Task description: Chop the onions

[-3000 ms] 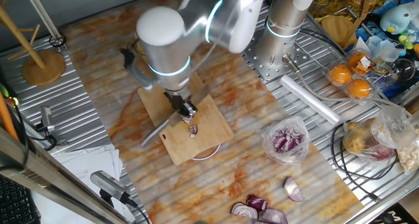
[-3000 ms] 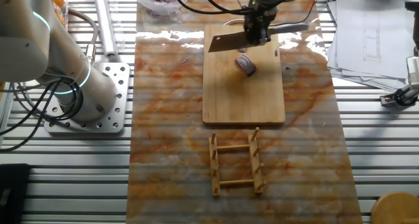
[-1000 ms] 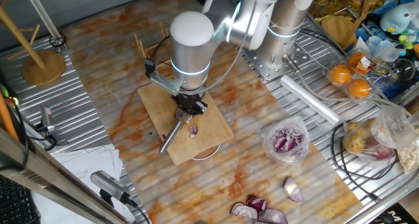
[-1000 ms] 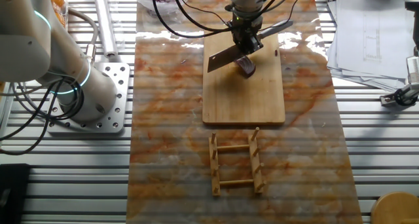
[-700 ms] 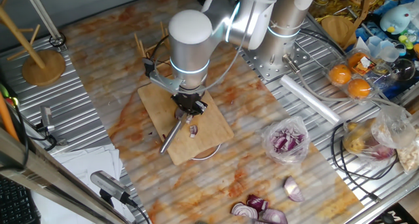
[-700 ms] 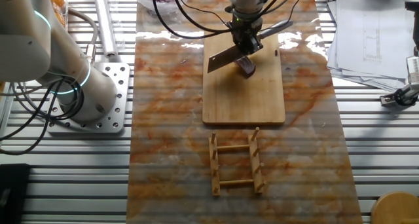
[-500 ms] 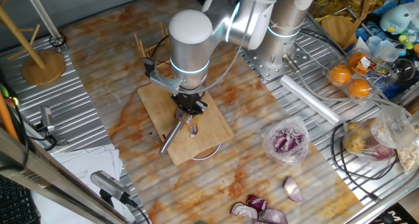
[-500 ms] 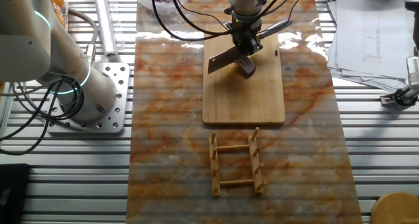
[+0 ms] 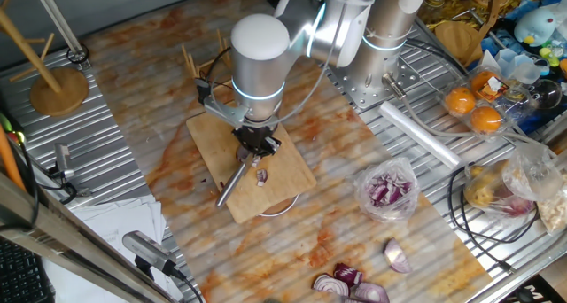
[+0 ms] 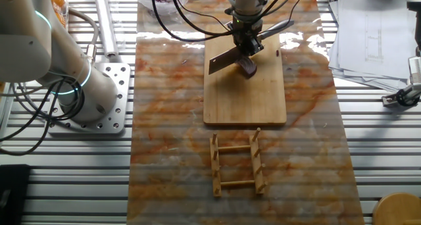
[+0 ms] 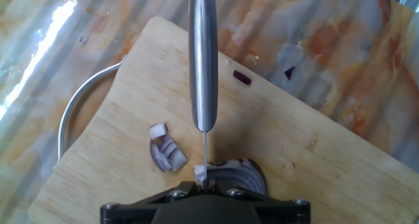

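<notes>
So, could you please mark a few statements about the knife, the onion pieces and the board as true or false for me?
1. The gripper is shut on the knife. True.
2. The knife blade lies flat on the cutting board. False: it stands on edge, cutting into the onion wedge.
3. A small cut onion piece lies on the board beside the wedge. True.
4. The clear bag of chopped onion sits on the cutting board. False: it sits off the board, on the table.
5. The wooden rack lies on the cutting board. False: it lies on the table, apart from the board.
</notes>
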